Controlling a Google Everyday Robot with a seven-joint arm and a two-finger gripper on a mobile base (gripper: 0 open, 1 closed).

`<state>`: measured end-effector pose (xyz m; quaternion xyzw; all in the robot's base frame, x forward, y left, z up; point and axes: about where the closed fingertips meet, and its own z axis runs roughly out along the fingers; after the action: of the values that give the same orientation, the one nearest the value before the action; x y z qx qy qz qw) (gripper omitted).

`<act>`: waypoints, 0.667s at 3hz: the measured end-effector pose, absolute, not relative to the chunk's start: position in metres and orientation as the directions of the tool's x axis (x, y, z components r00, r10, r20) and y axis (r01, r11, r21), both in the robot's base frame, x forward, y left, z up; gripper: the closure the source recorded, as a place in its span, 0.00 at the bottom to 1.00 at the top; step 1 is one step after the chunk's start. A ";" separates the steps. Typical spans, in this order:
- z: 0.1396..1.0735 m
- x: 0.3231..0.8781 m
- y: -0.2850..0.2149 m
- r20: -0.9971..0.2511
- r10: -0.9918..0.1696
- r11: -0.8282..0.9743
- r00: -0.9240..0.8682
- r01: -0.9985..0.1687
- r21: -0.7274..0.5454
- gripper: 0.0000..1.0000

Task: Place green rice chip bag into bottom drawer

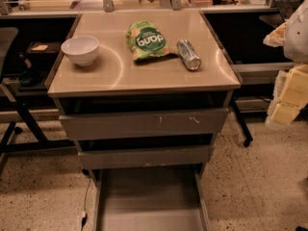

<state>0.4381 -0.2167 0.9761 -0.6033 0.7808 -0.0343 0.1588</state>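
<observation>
Crinkly green rice chip bag (147,41) lay on the tan bench (144,78), grey metal bottom drawer (150,203) open below; pale pincer (287,100) hung at right edge, fully open.

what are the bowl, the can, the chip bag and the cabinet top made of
Bowl: smooth, glossy white, probably glazed ceramic, possibly plastic.
Can: shiny silver metal with bright glints.
Chip bag: crinkly printed plastic film, going by its creases.
Cabinet top: smooth beige surface with soft reflections; the material is unclear.
The gripper is partly in view; its pale, open fingers show at the right edge.
</observation>
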 end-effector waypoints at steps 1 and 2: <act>0.976 0.438 -0.217 -0.207 -0.953 0.270 -0.222 -0.931 -0.245 0.00; 0.980 0.455 -0.210 -0.216 -0.954 0.262 -0.209 -0.930 -0.258 0.00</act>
<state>0.4550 -0.2103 0.9796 -0.6063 0.7767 -0.0358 0.1670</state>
